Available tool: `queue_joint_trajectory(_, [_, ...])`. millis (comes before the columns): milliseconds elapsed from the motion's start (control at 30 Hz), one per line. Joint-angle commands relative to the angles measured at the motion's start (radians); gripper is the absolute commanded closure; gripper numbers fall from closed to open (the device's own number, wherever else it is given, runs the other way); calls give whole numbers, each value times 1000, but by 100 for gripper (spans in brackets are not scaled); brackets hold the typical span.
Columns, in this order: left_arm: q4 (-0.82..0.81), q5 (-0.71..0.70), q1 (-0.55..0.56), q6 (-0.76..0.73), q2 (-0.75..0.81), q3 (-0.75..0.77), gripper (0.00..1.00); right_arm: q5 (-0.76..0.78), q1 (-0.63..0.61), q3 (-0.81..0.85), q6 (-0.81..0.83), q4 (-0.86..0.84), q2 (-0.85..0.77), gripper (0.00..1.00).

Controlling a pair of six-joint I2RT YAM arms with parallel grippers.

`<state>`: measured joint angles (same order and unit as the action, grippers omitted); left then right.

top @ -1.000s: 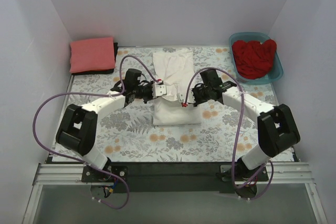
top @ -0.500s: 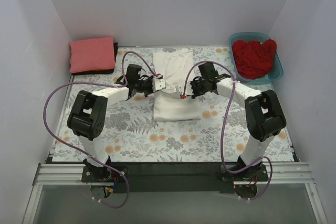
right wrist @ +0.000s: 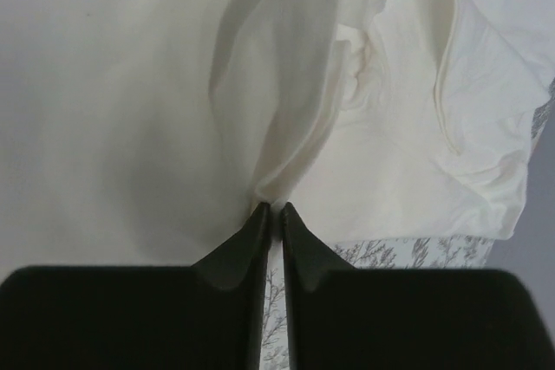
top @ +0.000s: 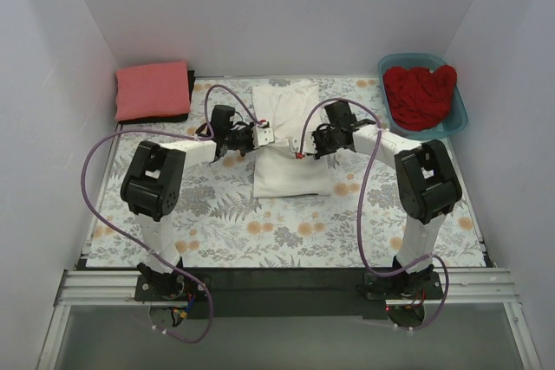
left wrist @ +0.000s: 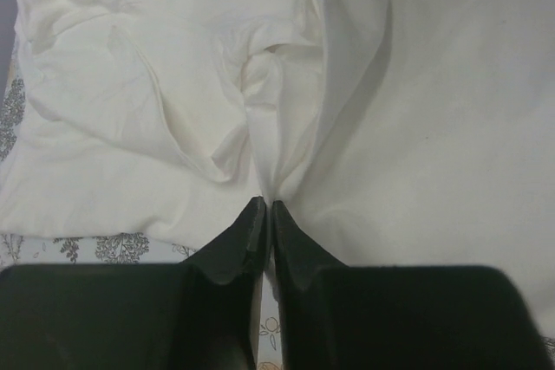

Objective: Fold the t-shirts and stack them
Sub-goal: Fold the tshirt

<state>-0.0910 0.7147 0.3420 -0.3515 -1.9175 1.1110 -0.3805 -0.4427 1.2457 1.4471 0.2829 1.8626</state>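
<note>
Now, white cloth t-shirt: mid-table on the floral grey-and-orange table cloth;
left gripper: fingers pressed together on a fold at the shirt's left edge;
right gripper: likewise clamped on the right edge;
coral-pink folded cloth shirt: far-left corner;
bright red cloth shirt: crumpled in the teal plastic tub, far right

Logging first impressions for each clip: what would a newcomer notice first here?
Both arms meet over the white t-shirt at the table's centre, the left gripper and right gripper each shut on a pinch of its cloth from opposite sides. Next come the colours: a folded coral-pink t-shirt at the far left corner and a crumpled red t-shirt in the teal tub at the far right.
</note>
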Motion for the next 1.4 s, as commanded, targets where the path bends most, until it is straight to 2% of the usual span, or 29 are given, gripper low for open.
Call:
queue_joint_trajectory(0, [-85,-23,-6,12,-8,35,87,26,7,54,-1,-40,18,82])
queue_joint_trajectory(33, [-107,-46,-6,32,-9,35,79,37,6,61,-22,-50,17,54])
queue_joint_trajectory(67, [-121,-57,-8,61,-2,39,68,57,7,66,-28,-50,14,44])
queue_joint_trajectory(133, [-128,-67,-18,95,17,49,60,60,13,70,-42,-51,-26,32])
queue_joint_trajectory(167, [-130,-69,-20,112,46,49,56,55,15,69,-51,-50,-46,31])
queue_joint_trajectory(267, [-107,-61,-32,200,119,8,54,39,16,32,-62,-13,-147,31])
queue_joint_trajectory(367, [-64,-43,-32,242,303,-104,54,6,9,-29,-89,83,-253,33])
queue_joint_trajectory(533, [57,15,5,314,467,-232,57,-44,-31,-169,-146,153,-410,43])
queue_joint_trajectory(600, [112,32,23,315,511,-276,57,-43,-68,-232,-171,166,-439,44])
queue_joint_trajectory(767, [97,-37,135,244,606,-473,57,-37,-123,-334,-192,165,-467,48])
queue_joint_trajectory(867, [16,-86,181,209,589,-542,57,-21,-137,-393,-192,139,-450,50])
queue_joint_trajectory(1067, [-61,-121,190,189,529,-576,57,22,-139,-474,-183,55,-422,50])
queue_joint_trajectory(1367, [-81,-123,189,140,468,-577,57,34,-137,-488,-168,36,-370,53])
